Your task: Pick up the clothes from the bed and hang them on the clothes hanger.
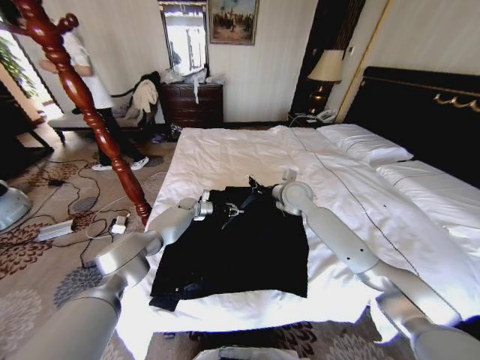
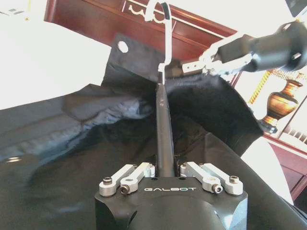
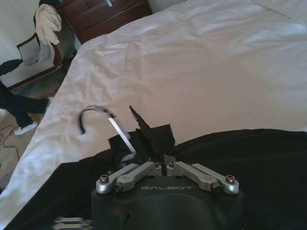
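Far left in my head view, the wooden coat stand [image 1: 79, 94] sits on the carpet beside the bed [image 1: 225, 150], carrying nothing; hanging step not done. Black jacket [image 1: 240, 251] lies flat on the white sheet near the foot edge, collar toward the dresser, a hanger inside it with its metal hook [image 3: 98, 117] poking out past the collar onto the sheet. So I judge this the stage of fitting the hanger into the jacket: lift and transfer to the stand both remain. Left arm reaches in from the bed's side, low and nearly level, left tool [image 1: 232, 211] at the collar; in its wrist view the fingers look closed on the dark hanger bar [image 2: 163, 129]. Right arm extends across from the other side, elbow raised, right tool [image 1: 264, 193] at the collar; its fingers pinch a fold of jacket fabric.
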You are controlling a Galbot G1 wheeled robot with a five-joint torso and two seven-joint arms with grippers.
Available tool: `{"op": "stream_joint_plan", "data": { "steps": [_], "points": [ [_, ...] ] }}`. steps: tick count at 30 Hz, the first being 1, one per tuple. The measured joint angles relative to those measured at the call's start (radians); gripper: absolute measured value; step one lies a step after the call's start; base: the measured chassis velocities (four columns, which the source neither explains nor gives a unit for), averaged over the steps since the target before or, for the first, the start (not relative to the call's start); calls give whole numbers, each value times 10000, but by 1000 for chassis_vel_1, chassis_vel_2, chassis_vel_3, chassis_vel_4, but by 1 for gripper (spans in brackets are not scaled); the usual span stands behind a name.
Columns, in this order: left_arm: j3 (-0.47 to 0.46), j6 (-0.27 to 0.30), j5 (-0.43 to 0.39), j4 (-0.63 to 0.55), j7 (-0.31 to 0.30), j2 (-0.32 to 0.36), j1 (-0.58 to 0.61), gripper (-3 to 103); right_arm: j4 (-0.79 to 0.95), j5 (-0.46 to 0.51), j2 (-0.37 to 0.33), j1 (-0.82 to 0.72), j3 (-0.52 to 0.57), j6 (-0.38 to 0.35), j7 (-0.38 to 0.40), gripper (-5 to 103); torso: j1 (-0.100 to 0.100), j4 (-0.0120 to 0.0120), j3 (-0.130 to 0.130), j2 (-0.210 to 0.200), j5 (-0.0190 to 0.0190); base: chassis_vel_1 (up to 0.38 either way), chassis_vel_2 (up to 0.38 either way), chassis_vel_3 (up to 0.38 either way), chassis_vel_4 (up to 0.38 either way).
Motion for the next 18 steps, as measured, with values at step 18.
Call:
{"op": "stream_joint_plan", "data": {
  "steps": [18],
  "points": [
    [-140,-76,-244,-61,-142,604,-72,16,300,574,4,572,122,3,70,0,0,4,1,0,-1,0,0,0,0]
  ]
}}
